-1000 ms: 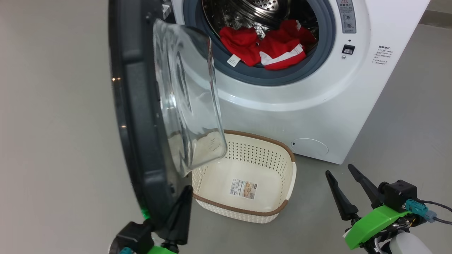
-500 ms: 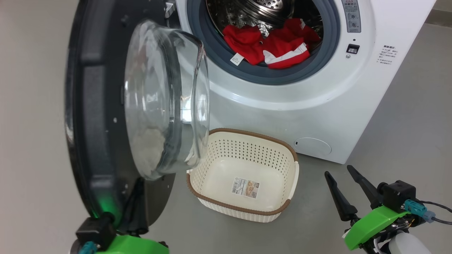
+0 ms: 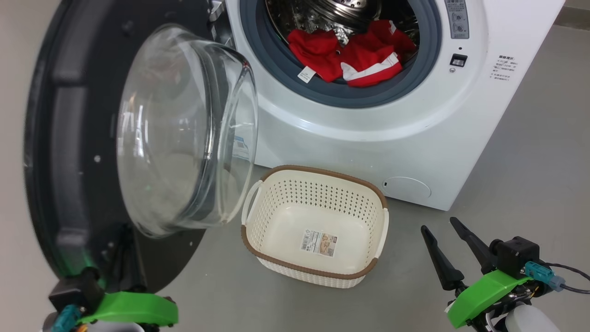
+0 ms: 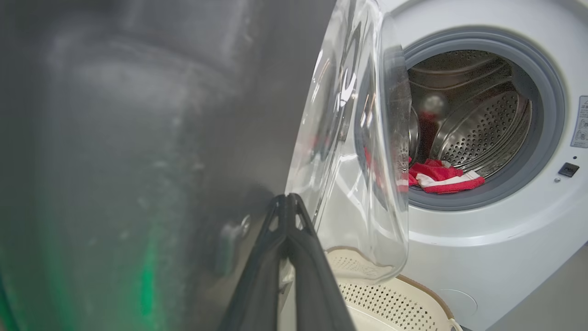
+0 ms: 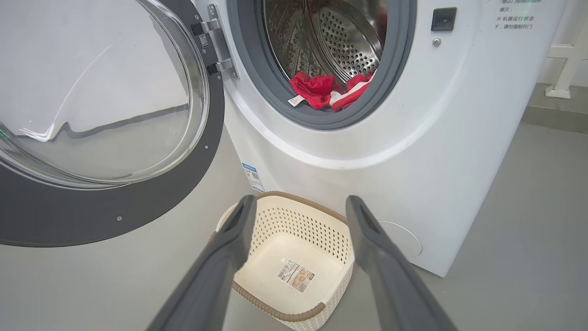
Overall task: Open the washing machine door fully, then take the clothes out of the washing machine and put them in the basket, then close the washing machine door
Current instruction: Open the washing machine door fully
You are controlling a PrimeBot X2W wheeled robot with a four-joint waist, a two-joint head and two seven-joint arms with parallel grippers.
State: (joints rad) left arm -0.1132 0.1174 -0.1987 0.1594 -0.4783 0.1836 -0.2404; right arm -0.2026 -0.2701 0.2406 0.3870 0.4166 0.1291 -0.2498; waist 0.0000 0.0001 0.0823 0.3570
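Grey floor (image 3: 530,152), washing machine door (image 3: 64,138) nearly wide.
We push with closed left jaws on its inner face; right jaws gape ready; clothes (image 3: 322,55) sit in drum (image 3: 322,16), basket (image 3: 313,273) below.

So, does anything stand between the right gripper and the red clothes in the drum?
Nothing visible does. The round black-rimmed glass door is swung left, and the cream perforated basket sits on the floor, below the line from the open right gripper to the red clothes.

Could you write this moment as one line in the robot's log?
door: open | left hand: shut, at door's inner face | right hand: open, empty | clothes: in drum | basket: empty
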